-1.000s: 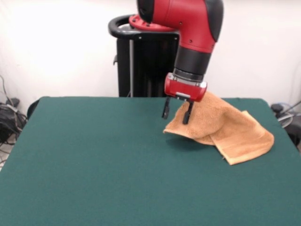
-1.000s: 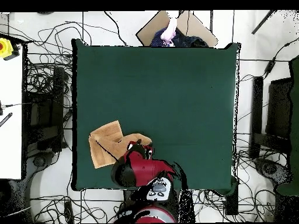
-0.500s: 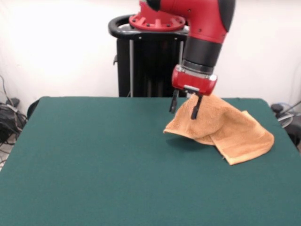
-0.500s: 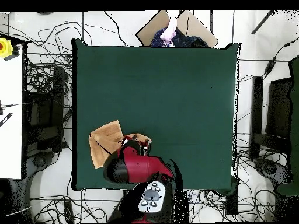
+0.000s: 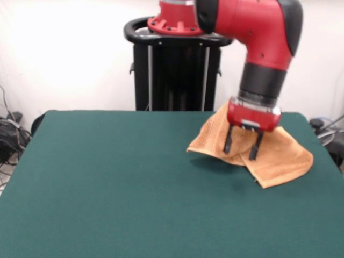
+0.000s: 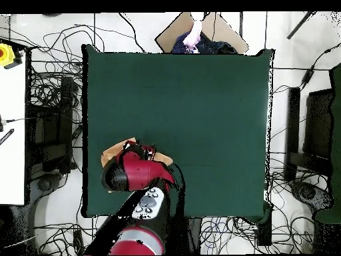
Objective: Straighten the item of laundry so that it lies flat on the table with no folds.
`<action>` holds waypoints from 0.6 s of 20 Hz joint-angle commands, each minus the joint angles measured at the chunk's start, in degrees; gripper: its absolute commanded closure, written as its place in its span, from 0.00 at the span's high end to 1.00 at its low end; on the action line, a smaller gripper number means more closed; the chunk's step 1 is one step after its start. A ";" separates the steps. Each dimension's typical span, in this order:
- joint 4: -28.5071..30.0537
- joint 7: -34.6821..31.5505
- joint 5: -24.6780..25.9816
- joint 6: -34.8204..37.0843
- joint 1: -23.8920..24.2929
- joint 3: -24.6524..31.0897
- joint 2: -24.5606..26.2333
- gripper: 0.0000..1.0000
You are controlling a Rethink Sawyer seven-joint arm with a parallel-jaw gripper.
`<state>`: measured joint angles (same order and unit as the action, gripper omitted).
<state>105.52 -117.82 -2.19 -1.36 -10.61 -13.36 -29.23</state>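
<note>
In the front view the orange-tan towel (image 5: 269,153) lies bunched at the right of the frame, on the dark green table (image 5: 118,183) near its upper right corner. One part of the towel rises in a rounded hump at centre right, while a flatter folded flap reaches down toward the lower right, ending in a straight edge. The red and black arm comes down from the top of the frame, and its gripper (image 5: 241,143) hangs in front of the hump, the two dark fingers (image 5: 228,141) spread apart with towel colour showing between them; they do not appear to clamp any cloth. Whether the tips touch the towel cannot be told from here. The overhead view shows far less of the cloth: the arm's red body covers most of it, leaving only slivers of towel (image 6: 110,152) at the lower left of the table (image 6: 200,113), close to the bottom edge. That view does show an open cardboard box with cloth items in it at the table's top edge, and tangled cables on the floor around the table, which the front view only hints at on its sides.
</note>
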 commanded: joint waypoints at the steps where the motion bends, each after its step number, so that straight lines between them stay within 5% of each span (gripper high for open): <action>1: -7.96 -12.02 -7.84 -2.98 -3.83 1.35 11.02 1.00; 12: -11.74 -7.42 -7.55 6.89 -1.13 4.46 8.24 1.00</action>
<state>99.34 -117.82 -5.58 -2.91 -12.81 -13.39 -20.05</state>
